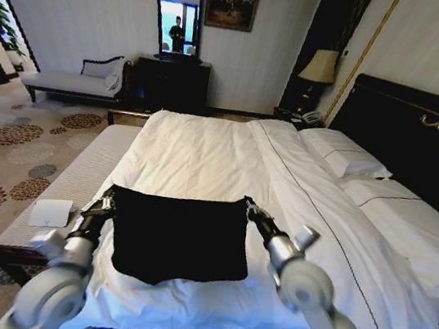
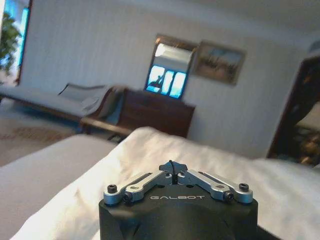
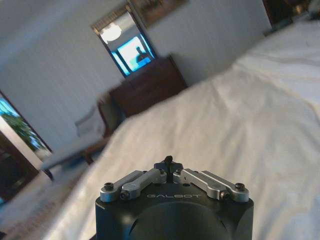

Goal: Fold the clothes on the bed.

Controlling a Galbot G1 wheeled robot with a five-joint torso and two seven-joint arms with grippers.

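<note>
Both claws clenching black T-shirt (image 1: 178, 237) corners above bed (image 1: 204, 154): left claw (image 1: 107, 200), right claw (image 1: 251, 209)

White bed (image 1: 204, 158), black T-shirt (image 1: 176, 237) held above duvet, pillows (image 1: 345, 154) at headboard

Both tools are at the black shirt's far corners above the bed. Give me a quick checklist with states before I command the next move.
1. Left tool at the T-shirt's far left corner: ok.
2. Right tool at its far right corner: ok.
3. Both tools closed, per the wrist views: ok.
4. Fabric actually pinched in each: ok.
5. T-shirt lying flat on the bed: no, it hangs from the tools.
6. White duvet beyond the shirt free of objects: ok.
</note>
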